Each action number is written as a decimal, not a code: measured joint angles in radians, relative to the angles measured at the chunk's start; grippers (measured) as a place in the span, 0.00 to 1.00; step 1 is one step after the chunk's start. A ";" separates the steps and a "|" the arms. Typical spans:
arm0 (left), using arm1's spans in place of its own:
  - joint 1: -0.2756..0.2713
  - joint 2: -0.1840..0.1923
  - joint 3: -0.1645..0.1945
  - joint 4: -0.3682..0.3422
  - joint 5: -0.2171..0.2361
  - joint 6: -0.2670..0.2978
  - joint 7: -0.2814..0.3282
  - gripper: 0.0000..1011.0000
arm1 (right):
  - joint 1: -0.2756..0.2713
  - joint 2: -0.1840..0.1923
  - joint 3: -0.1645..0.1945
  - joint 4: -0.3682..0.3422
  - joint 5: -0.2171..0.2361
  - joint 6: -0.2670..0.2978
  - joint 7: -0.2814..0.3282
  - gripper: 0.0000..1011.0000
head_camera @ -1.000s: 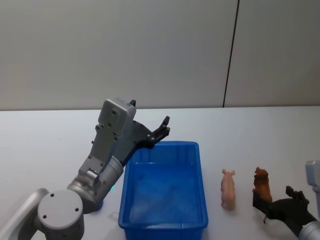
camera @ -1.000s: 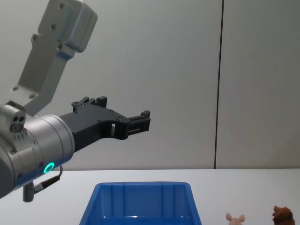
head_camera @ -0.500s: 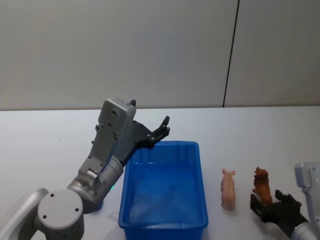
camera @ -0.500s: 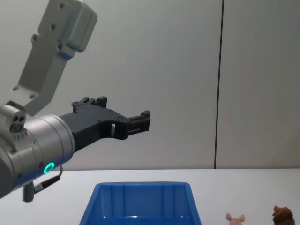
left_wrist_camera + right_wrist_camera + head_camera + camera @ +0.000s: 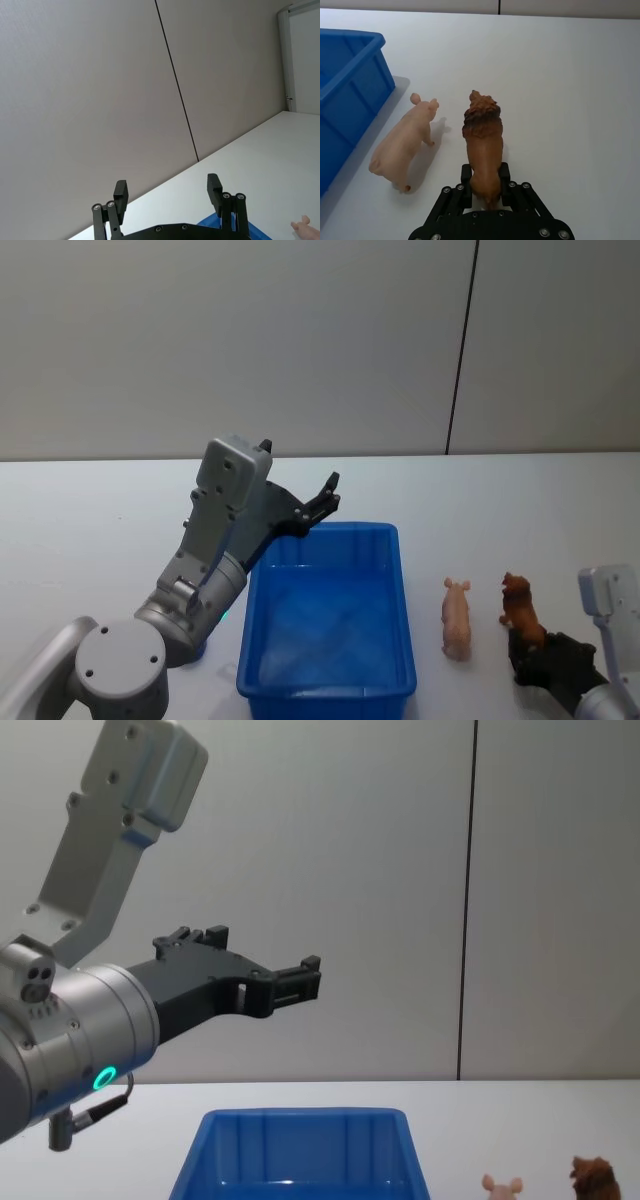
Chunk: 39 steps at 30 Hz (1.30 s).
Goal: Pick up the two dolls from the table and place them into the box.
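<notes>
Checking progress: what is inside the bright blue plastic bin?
The bright blue plastic bin shows a bare floor and ribbed walls, no doll. Its near wall's inner face is hidden by the rim. The pale pink doll lies beside it; the right gripper grips the shaggy brown doll.

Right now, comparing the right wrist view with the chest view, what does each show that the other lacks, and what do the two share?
Right wrist view: the right gripper shut on the brown doll at its hindquarters, seen from above, with the pink doll apart from it, between it and the box. Chest view: the left gripper raised well above the box, in front of the wall. Shared: both dolls, the blue box and the white table.
</notes>
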 joint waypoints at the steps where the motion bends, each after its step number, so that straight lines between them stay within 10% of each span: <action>1: 0.000 0.000 0.000 0.000 0.000 0.000 0.000 0.99 | -0.001 0.000 -0.001 -0.004 -0.004 0.000 0.000 0.28; 22: 0.000 0.000 0.000 0.000 0.000 0.000 0.000 0.99 | -0.025 0.012 -0.010 -0.123 -0.086 -0.098 0.040 0.28; 39: 0.000 0.000 0.000 0.000 0.000 0.000 0.000 0.99 | 0.030 0.004 -0.020 -0.137 -0.100 -0.136 0.237 0.28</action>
